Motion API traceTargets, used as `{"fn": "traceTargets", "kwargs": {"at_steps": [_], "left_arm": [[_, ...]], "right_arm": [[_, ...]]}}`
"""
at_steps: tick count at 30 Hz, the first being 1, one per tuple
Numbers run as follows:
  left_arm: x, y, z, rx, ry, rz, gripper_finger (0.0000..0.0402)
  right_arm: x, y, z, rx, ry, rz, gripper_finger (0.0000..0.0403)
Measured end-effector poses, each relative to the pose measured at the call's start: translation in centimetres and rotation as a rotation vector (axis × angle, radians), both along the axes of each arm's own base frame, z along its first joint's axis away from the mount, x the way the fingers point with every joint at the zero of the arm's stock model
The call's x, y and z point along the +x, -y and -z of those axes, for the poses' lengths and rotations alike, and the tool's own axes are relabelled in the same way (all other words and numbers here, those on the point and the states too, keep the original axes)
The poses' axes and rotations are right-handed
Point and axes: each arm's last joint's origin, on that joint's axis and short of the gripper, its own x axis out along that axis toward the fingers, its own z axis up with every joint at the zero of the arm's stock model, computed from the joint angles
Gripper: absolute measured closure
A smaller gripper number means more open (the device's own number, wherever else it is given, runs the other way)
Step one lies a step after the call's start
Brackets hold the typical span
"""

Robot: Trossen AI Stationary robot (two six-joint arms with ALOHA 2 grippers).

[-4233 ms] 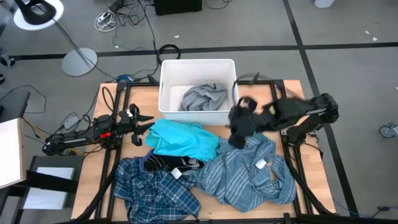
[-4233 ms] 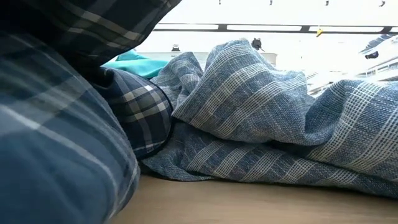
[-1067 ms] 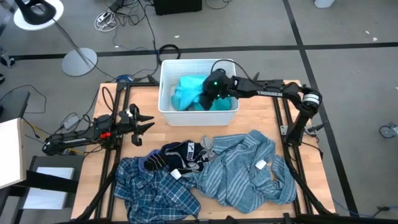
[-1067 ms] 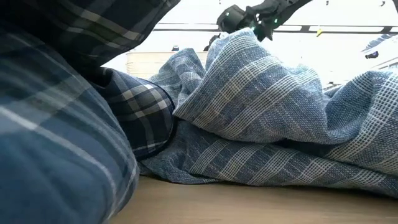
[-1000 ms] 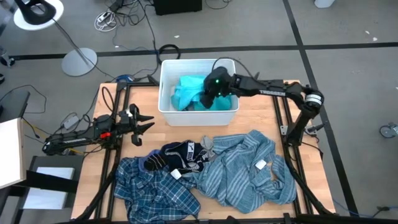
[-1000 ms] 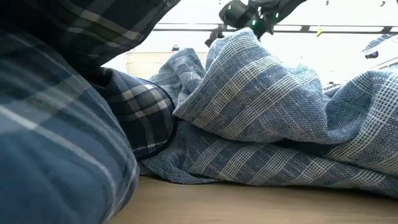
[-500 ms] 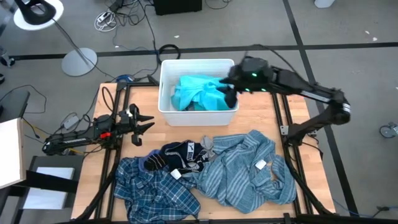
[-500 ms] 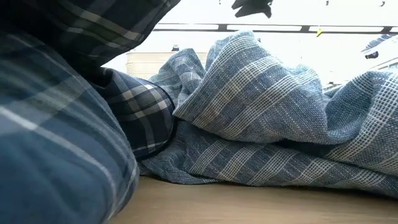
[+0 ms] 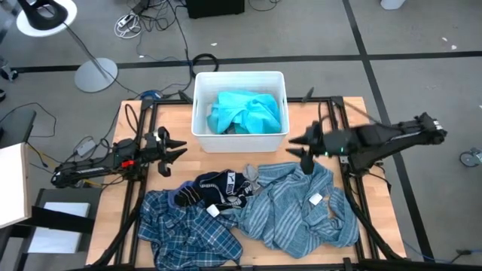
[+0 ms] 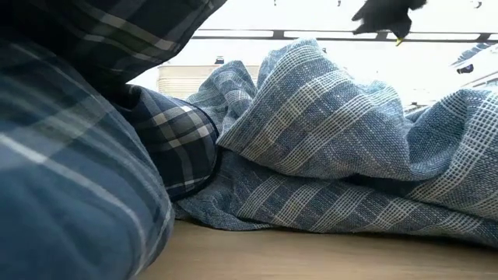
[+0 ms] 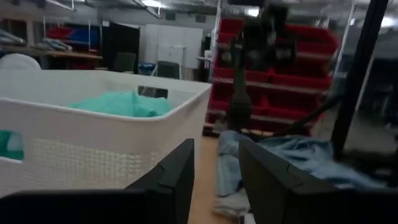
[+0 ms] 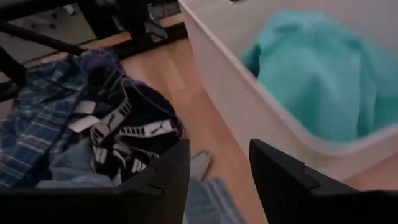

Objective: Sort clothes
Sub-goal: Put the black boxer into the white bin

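Your right gripper (image 9: 303, 143) hangs empty, fingers parted, over the crumpled grey-blue striped shirt (image 9: 301, 207). The soft turquoise tee (image 9: 245, 113) lies bunched in the rigid white bin (image 9: 197, 113). Plaid shirt (image 9: 188, 226) fills the left of the low view.

grey floor (image 9: 422, 30), red shelving (image 11: 292, 68)

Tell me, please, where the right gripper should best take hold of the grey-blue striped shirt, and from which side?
I would grip the raised fold at the far edge of the crumpled grey-blue striped shirt, coming straight down from above. The open right gripper is already above that edge, and the low view shows the cloth bunched into tall ridges, so probably the fingers can close on a fold there.
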Motion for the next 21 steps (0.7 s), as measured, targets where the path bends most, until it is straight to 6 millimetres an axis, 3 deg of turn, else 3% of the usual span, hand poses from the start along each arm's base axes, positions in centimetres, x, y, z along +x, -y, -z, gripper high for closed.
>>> {"fn": "traceTargets", "kwargs": {"at_steps": [6,12,17,21], "left_arm": [[-0.2,-0.3,-0.5,-0.052,0.065,-0.112,0.0270],[-0.4,0.0,-1.8,-0.133,0.080,-0.006,0.0270],[-0.4,0.7,-5.4,-0.167,-0.057,0.105,0.0270],[1.3,1.2,-8.2,-0.185,-0.274,0.132,0.0270]], "right_arm": [[0.0,-1.9,7.3,0.100,0.088,0.004,0.0237],[-0.3,-2.1,13.5,0.189,0.144,0.025,0.0237],[-0.8,-1.8,16.6,0.211,0.161,0.086,0.0237],[-0.9,-1.8,17.8,0.208,0.127,0.104,0.0237]]}}
